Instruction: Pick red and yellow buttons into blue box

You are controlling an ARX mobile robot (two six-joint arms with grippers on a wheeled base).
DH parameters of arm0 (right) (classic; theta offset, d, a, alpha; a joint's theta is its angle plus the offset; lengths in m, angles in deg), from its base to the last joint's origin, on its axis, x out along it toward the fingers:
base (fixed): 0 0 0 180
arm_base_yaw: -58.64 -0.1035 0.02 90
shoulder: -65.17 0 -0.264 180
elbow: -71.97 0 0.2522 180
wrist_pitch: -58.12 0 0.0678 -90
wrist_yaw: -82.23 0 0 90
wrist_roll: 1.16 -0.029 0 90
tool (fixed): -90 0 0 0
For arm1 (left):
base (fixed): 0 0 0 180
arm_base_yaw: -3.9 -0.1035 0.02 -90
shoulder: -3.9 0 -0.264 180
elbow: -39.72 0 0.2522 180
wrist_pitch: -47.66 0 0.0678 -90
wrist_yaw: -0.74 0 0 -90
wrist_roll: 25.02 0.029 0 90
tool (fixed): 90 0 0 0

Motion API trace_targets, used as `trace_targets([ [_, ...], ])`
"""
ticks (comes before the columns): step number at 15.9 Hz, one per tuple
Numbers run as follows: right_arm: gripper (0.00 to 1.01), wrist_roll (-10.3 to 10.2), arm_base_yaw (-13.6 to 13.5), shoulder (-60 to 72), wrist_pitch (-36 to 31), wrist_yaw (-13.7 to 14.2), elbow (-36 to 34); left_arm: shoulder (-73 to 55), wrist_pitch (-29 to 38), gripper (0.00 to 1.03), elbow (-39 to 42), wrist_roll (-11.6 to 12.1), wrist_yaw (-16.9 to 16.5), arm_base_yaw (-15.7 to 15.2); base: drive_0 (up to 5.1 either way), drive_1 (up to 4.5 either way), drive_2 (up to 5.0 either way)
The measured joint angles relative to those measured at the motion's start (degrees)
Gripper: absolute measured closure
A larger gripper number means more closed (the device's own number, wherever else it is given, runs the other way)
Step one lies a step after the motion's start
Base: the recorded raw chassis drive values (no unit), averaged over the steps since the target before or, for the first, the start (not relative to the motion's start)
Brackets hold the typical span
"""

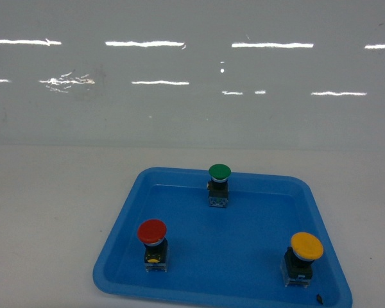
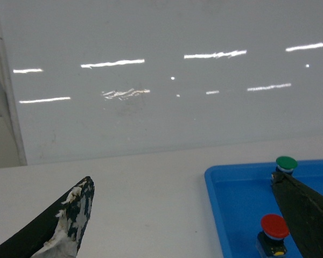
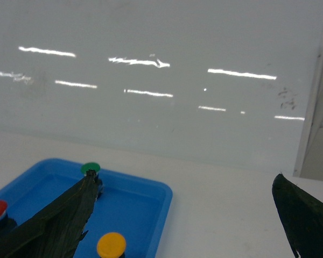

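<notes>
Nothing is grasped yet: the red button (image 1: 152, 232) and yellow button (image 1: 306, 246) stand upright in the shallow blue tray (image 1: 256, 187), well apart, with the green button (image 1: 219, 172) behind. Both the left gripper (image 2: 188, 226) and right gripper (image 3: 183, 220) hang spread wide, empty. The blue tray appears in every view; the next move likely calls for lowering one gripper around a cap.

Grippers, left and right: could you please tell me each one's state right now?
Left gripper: open, holding nothing.
Right gripper: open, holding nothing.
</notes>
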State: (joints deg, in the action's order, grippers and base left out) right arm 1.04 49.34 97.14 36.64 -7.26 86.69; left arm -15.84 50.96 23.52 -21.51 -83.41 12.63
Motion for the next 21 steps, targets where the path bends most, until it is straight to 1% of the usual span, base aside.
trace_targets([
  [1, 0.03, 0.42, 0.39, 6.80, -4.20, -0.98, 0.79, -7.67, 4.74, 0.05, -1.68, 0.59, 1.46, 2.89, 0.0, 0.00, 0.0],
  [2, 0.03, 0.74, 0.68, 24.26, -14.75, -2.80, 5.81, -25.16, 12.79, 0.05, -8.11, 0.76, 3.48, 7.76, 0.0, 0.00, 0.0],
  [3, 0.03, 1.42, 0.85, 40.50, -20.02, -4.74, 12.07, -42.25, 19.63, 0.05, -13.97, 1.51, 6.88, 9.92, 0.0, 0.00, 0.0],
  [4, 0.03, 1.97, 0.63, 46.82, -18.88, -5.60, 14.97, -49.13, 21.59, 0.05, -16.65, 2.82, 7.65, 10.43, 0.0, 0.00, 0.0],
  [5, 0.03, 2.10, -0.31, 52.37, -19.47, -6.34, 16.98, -54.73, 24.39, 0.05, -18.47, 4.00, 7.65, 10.51, 0.0, 0.00, 0.0],
  [6, 0.03, 2.80, -1.66, 55.43, -19.32, -6.40, 18.08, -57.96, 24.55, 0.05, -19.45, 4.98, 7.87, 10.32, 0.0, 0.00, 0.0],
  [7, 0.03, 3.43, -3.45, 57.09, -19.37, -6.38, 18.16, -59.73, 23.93, 0.05, -19.23, 5.57, 7.32, 9.38, 0.0, 0.00, 0.0],
  [8, 0.03, 4.66, -3.93, 56.02, -18.43, -4.31, 18.10, -59.60, 24.09, 0.05, -18.75, 5.64, 7.34, 8.96, 0.0, 0.00, 0.0],
  [9, 0.03, 5.01, -3.82, 55.08, -18.91, -3.43, 18.12, -59.14, 24.24, 0.05, -18.75, 5.64, 7.52, 8.68, 0.0, 0.00, 0.0],
  [12, 0.03, 5.22, -3.82, 54.99, -18.71, -3.32, 18.12, -59.12, 24.22, 0.05, -18.75, 5.79, 7.23, 8.96, 0.0, 0.00, 0.0],
  [14, 0.03, 6.01, -4.44, 58.25, -19.69, -3.89, 19.58, -59.12, 24.22, 0.05, -18.75, 5.79, 7.30, 8.90, 0.0, 0.00, 0.0],
  [15, 0.03, 6.49, -4.63, 61.61, -19.12, -5.27, 21.55, -59.12, 24.20, 0.05, -18.75, 5.79, 7.28, 8.90, 0.0, 0.00, 0.0],
  [18, 0.03, 8.31, -4.96, 70.14, -17.05, -6.75, 28.44, -59.12, 24.22, 0.05, -18.75, 5.79, 7.28, 8.90, 0.0, 0.00, 0.0],
  [19, 0.03, 9.57, -4.96, 72.63, -14.78, -8.26, 31.28, -59.12, 24.20, 0.05, -18.78, 5.79, 7.28, 8.90, 0.0, 0.00, 0.0],
  [20, 0.03, 11.13, -5.29, 74.75, -12.15, -8.81, 33.66, -59.12, 24.20, 0.05, -18.78, 5.79, 7.26, 8.90, 0.0, 0.00, 0.0],
  [21, 0.03, 12.13, -5.73, 76.22, -9.29, -9.81, 35.58, -59.12, 24.22, 0.05, -18.75, 5.79, 7.26, 8.90, 0.0, 0.00, 0.0],
])
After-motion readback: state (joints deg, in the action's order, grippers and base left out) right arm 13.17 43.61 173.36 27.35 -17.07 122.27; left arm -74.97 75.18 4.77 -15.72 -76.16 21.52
